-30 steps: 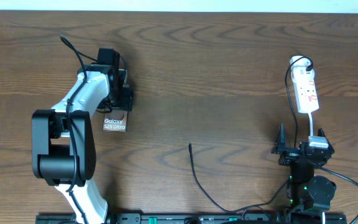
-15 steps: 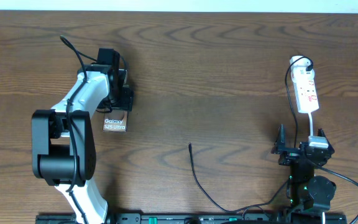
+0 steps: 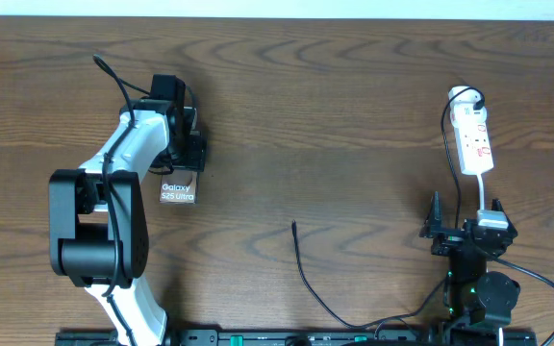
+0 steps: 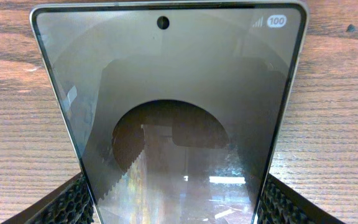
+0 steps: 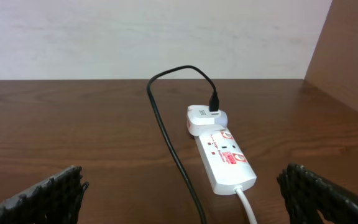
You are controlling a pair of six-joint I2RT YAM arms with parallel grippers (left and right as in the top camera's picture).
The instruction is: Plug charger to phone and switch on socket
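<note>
The phone (image 3: 177, 191) sits at the left of the table, its "Galaxy S25 Ultra" end poking out below my left gripper (image 3: 185, 159). In the left wrist view the phone (image 4: 173, 106) fills the frame, and my left gripper (image 4: 173, 211) is shut on its long edges, one black pad against each side. The charger cable (image 3: 306, 279) lies loose at mid-table, its plug tip (image 3: 293, 226) pointing away from me, well apart from the phone. The socket (image 3: 475, 140) lies at the right. My right gripper (image 3: 465, 231) stands open just short of the socket (image 5: 225, 158), empty.
A white adapter (image 5: 202, 118) sits plugged in at the socket's far end with the black cable (image 5: 166, 134) looping out of it. The socket's white lead (image 5: 247, 202) runs toward my right gripper. A pale wall bounds the table's far edge.
</note>
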